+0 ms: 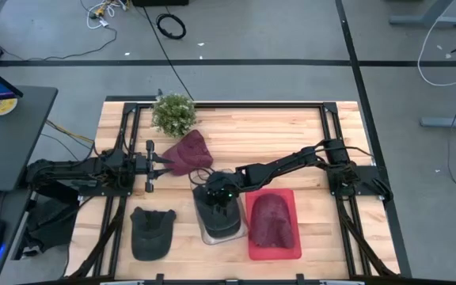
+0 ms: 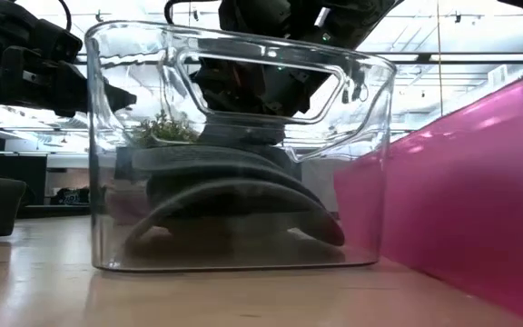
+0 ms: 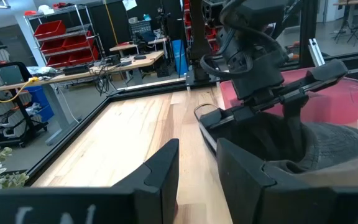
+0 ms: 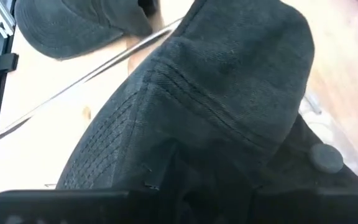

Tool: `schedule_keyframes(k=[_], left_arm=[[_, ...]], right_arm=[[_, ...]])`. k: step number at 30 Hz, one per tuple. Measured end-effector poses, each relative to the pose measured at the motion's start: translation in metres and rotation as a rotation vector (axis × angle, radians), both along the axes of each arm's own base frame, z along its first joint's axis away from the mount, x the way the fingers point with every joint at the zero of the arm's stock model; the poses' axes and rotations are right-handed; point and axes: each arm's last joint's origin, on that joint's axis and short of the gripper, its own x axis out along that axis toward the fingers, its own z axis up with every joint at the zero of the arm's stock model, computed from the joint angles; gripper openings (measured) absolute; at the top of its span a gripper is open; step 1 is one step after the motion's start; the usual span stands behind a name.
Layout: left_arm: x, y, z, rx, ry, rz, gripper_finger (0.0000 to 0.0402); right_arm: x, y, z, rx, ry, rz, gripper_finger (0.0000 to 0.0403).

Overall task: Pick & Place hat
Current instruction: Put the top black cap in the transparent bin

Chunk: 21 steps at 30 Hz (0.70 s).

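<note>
Clear bin (image 2: 370,163) holds dark cap (image 2: 234,195).

A dark grey fabric cap (image 1: 218,212) lies in a clear plastic bin (image 2: 107,182) near the front of the surface, crown up, brim curving along the bin floor. The right hand (image 1: 216,192) sits right above it, apparently touching the crown.

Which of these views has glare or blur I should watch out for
Low view: bright ceiling lights glare on the clear bin, and the red bin is soft up close. Right wrist view: the dark cap fills the frame, slightly blurred. High view: evenly lit.
</note>
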Motion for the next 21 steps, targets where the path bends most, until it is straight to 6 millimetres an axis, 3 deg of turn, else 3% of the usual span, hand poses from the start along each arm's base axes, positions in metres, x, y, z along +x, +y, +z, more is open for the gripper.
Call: schedule_keyframes(k=[12,21], left_arm=[[0.0,0.0,0.0,0.0,0.0,0.0,0.0115],[0.0,0.0,0.0,0.0,0.0,0.0,0.0115]], right_arm=[[-0.006,-0.005,-0.005,0.014,0.094,-0.068,0.0103],[0.006,-0.004,0.001,0.093,-0.049,-0.111,0.0103]])
